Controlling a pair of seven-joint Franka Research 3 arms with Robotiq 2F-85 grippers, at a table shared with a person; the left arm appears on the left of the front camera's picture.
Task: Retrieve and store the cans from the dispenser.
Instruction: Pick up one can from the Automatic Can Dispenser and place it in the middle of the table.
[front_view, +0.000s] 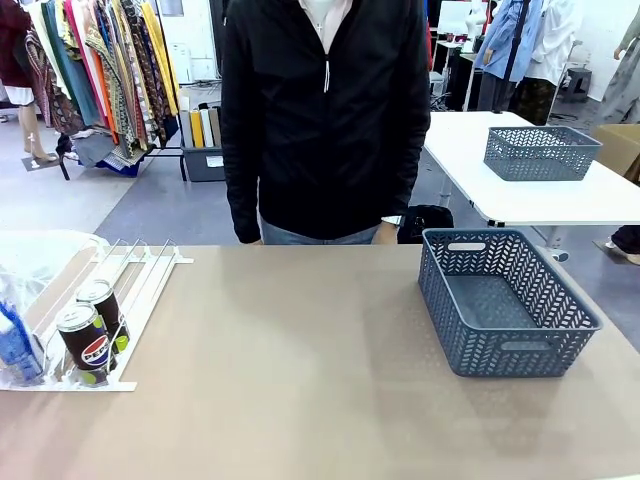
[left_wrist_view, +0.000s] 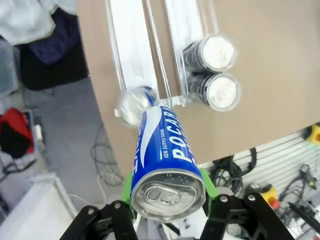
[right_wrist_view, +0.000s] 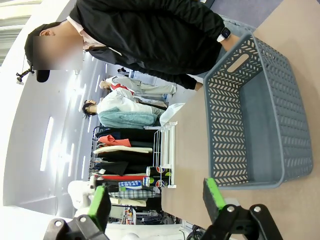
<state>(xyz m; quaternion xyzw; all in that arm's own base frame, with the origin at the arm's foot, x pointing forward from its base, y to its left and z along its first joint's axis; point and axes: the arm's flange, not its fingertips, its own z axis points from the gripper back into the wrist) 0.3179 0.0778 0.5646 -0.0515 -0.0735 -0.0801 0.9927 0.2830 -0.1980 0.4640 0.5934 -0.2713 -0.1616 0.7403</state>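
One blue can (left_wrist_view: 162, 150) pinched btw L gripper (left_wrist_view: 167, 189) pads, over dispenser (front_view: 150, 272) low end; 2 black cans (front_view: 88, 338) sit in next lane at the stops. R gripper (right_wrist_view: 156, 202) spread wide, facing grey-blue basket (right_wrist_view: 260, 115) on table

The rack (front_view: 150, 275) lies on the table (front_view: 300, 390) at 9 o'clock, the basket (front_view: 450, 300) at 3 o'clock. Two cans (front_view: 84, 338) stand at the rack's near end, one behind the other, with a third can (left_wrist_view: 167, 155) at their 9 o'clock. A person (front_view: 325, 120) stands behind the table, at 12 o'clock.
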